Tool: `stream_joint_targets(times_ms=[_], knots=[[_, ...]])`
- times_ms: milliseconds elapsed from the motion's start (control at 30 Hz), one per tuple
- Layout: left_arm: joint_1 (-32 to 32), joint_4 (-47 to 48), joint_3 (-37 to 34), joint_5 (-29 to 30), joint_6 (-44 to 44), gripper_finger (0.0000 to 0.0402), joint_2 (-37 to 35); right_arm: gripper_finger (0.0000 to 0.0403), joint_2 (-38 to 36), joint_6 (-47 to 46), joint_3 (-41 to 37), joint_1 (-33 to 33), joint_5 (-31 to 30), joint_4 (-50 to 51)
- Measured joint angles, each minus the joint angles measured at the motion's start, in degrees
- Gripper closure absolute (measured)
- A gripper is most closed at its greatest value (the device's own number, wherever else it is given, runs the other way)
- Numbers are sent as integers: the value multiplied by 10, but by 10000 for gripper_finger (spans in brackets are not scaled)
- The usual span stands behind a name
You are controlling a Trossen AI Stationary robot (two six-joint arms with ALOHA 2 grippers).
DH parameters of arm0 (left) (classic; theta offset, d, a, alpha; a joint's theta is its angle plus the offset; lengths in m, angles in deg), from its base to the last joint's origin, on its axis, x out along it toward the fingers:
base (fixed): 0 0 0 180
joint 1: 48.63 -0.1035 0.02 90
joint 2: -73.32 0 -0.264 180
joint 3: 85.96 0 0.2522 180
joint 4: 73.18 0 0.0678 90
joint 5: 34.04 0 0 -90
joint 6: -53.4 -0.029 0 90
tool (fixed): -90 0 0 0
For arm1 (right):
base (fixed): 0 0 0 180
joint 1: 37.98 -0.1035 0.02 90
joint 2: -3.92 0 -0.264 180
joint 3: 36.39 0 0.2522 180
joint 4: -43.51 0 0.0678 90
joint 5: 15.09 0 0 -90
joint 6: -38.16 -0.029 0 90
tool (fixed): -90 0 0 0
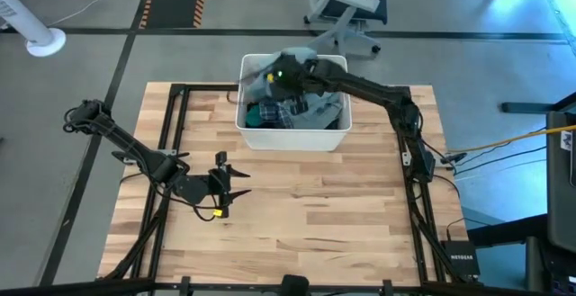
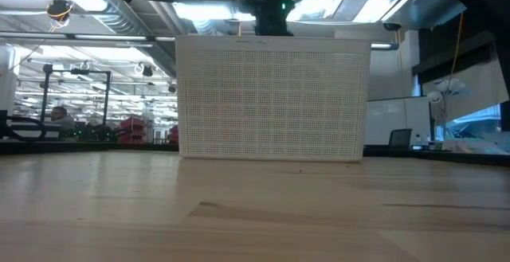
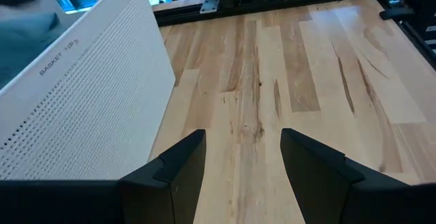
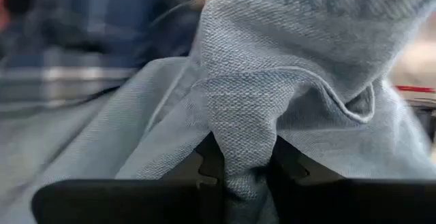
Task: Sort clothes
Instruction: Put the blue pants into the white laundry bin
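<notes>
Nearest, the left claw (image 1: 236, 186) waits wide and empty over bare worktop (image 1: 342, 215). Farther back, the right claw (image 4: 238, 157) pinches a fold of light blue denim (image 4: 286, 81), bringing it to the clothes (image 1: 279, 112) in the white bin (image 1: 292, 139).

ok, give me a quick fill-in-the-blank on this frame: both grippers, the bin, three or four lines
1. The right gripper has its jaws shut on a fold of light blue ____ fabric.
2. That gripper is over the white ____, which holds the clothes.
3. The left gripper hovers over bare table with its jaws ____.
4. In the low view the bin hides its contents behind a ____ wall.

Missing words: denim; bin; open; perforated
</notes>
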Motion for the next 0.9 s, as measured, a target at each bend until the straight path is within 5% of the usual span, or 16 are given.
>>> stream_joint_targets(times_ms=[267, 633, 900], knots=[[2, 0, -2, 0, 7, 215, 0, 341, 1, -5, -82, -2, 0, -30], [1, 0, -2, 0, 0, 215, 0, 156, 0, -28, -71, -3, -9, -10], [1, -1, -2, 0, -24, 215, 0, 109, -45, -29, 47, -22, -3, 61]])
